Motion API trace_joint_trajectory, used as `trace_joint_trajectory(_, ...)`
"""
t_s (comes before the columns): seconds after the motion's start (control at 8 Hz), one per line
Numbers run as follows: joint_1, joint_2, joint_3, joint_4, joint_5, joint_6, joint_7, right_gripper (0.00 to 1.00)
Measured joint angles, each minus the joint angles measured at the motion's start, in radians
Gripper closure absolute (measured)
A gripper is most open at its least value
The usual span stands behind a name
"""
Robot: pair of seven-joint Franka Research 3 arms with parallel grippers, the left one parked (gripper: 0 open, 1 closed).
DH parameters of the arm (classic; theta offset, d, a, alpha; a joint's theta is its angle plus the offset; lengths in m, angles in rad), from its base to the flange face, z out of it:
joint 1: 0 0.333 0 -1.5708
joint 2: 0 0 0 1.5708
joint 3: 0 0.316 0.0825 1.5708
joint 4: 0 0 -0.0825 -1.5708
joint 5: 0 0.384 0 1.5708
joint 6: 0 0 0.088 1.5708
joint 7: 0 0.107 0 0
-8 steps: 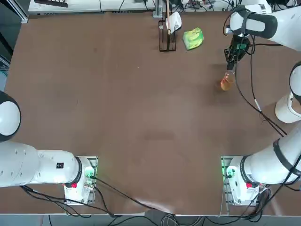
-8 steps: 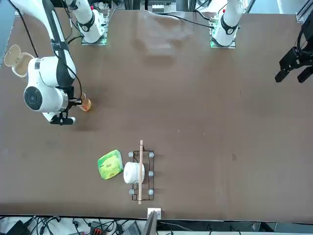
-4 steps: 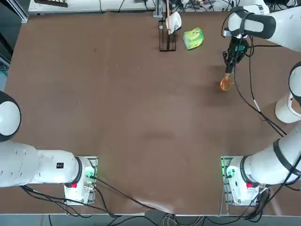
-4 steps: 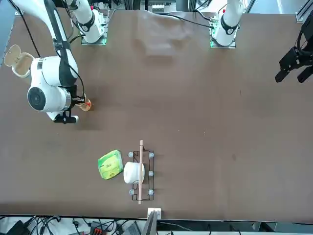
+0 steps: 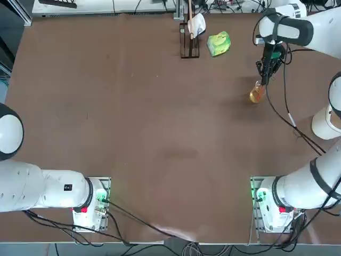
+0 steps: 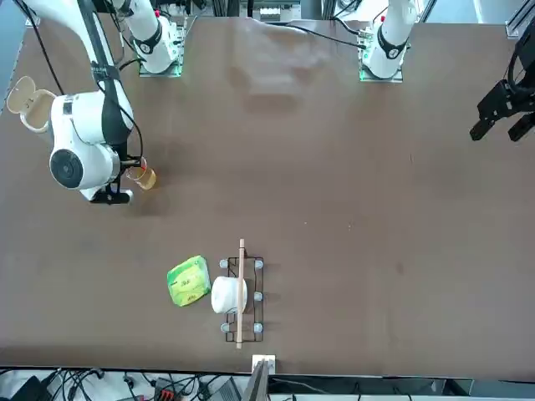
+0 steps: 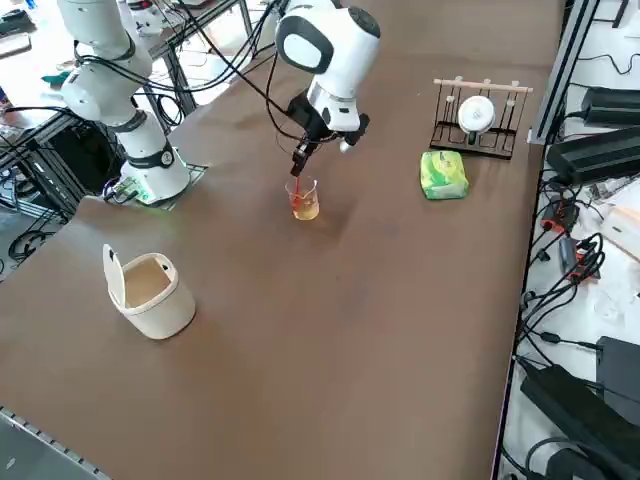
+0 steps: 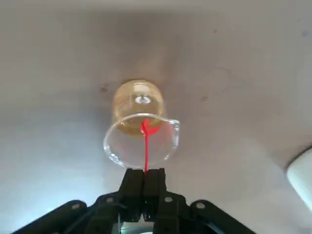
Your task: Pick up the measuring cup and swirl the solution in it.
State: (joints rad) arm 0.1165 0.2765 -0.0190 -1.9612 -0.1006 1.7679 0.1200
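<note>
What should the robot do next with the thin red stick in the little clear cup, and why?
Probably make one gentle, small circle with the thin red stick. The right gripper is shut on its top, over the clear cup, and its lower end is inside, where amber liquid waits to be swirled.

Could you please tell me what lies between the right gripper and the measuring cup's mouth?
A thin red stick: in the right wrist view it runs from the right gripper's closed fingers into the measuring cup.
</note>
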Motion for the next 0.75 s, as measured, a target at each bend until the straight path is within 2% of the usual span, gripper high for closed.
trace_joint_trajectory(0.38, 0.000, 0.000, 0.000, 0.006, -0.040, 0.024, 0.038, 0.98)
trace_joint_trajectory(0.75, 0.034, 0.012, 0.002, 0.007, -0.052, 0.067, 0.201, 0.97)
